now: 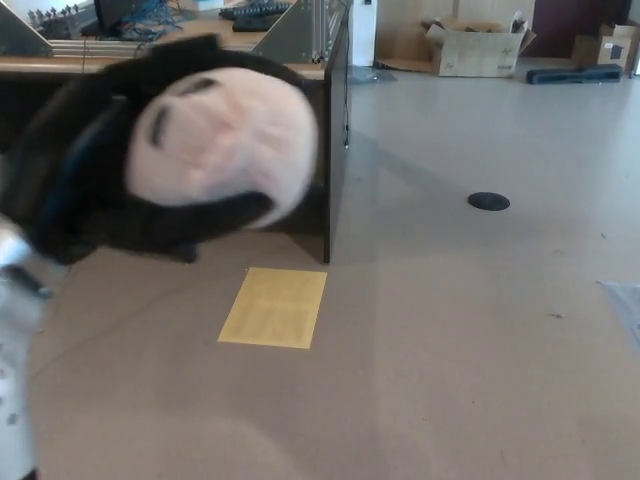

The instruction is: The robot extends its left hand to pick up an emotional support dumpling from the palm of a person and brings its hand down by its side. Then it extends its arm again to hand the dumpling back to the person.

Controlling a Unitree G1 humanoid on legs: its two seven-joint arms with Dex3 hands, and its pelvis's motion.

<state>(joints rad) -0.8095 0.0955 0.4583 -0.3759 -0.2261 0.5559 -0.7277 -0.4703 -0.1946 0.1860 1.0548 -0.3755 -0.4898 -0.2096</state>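
My left hand (110, 215) is raised high at the upper left of the head view, close to the camera and blurred. Its black fingers are shut on the emotional support dumpling (225, 145), a round pale pink plush with dark sunglasses on its face. The dumpling is tilted, its face turned toward the upper left. My silver forearm (15, 330) runs down the left edge. No person's palm shows in the picture now. My right hand is out of sight.
A wooden desk (335, 110) with cables and metal frames stands behind my hand at the back left. A yellow sheet (275, 307) lies on the floor. A black floor disc (489, 201) and cardboard boxes (475, 50) are further back right.
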